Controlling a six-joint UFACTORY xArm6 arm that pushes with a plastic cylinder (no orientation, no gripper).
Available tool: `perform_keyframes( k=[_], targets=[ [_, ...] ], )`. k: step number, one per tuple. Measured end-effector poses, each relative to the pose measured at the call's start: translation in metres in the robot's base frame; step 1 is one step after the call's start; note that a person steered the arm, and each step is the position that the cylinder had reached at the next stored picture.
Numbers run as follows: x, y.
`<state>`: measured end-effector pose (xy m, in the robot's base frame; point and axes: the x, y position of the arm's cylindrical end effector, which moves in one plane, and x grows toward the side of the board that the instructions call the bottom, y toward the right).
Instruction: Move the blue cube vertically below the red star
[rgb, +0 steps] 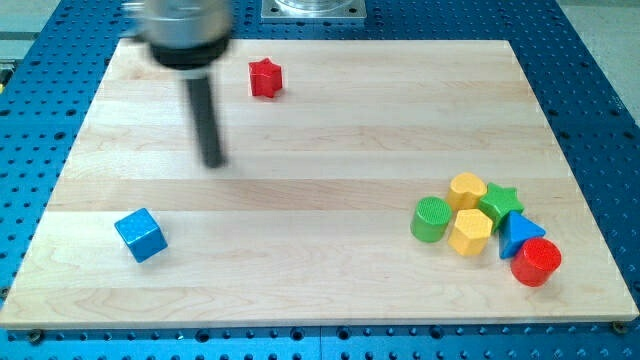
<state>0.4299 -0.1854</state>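
We have no jaws, only my tip (213, 161), blurred and well apart from the blue cube (139, 235) near the bench's (330, 290) bottom-left corner; it looks light, rigid and slippery, so we'd push its left face squarely toward beneath the red star (265, 78).

You see the blue cube (140, 235) lying flat on the wooden board near the view's lower left, turned slightly askew to the board's edges. The red star (265, 78) sits near the view's top, well apart from it and further right.
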Motion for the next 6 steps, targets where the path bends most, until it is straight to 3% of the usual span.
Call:
perform_keyframes(
  k=[1,2,3,4,6],
  targets=[
    [0.053,-0.085],
    [0.131,-0.059],
    [0.143,0.007],
    [0.106,0.035],
    [0.110,-0.100]
  ],
)
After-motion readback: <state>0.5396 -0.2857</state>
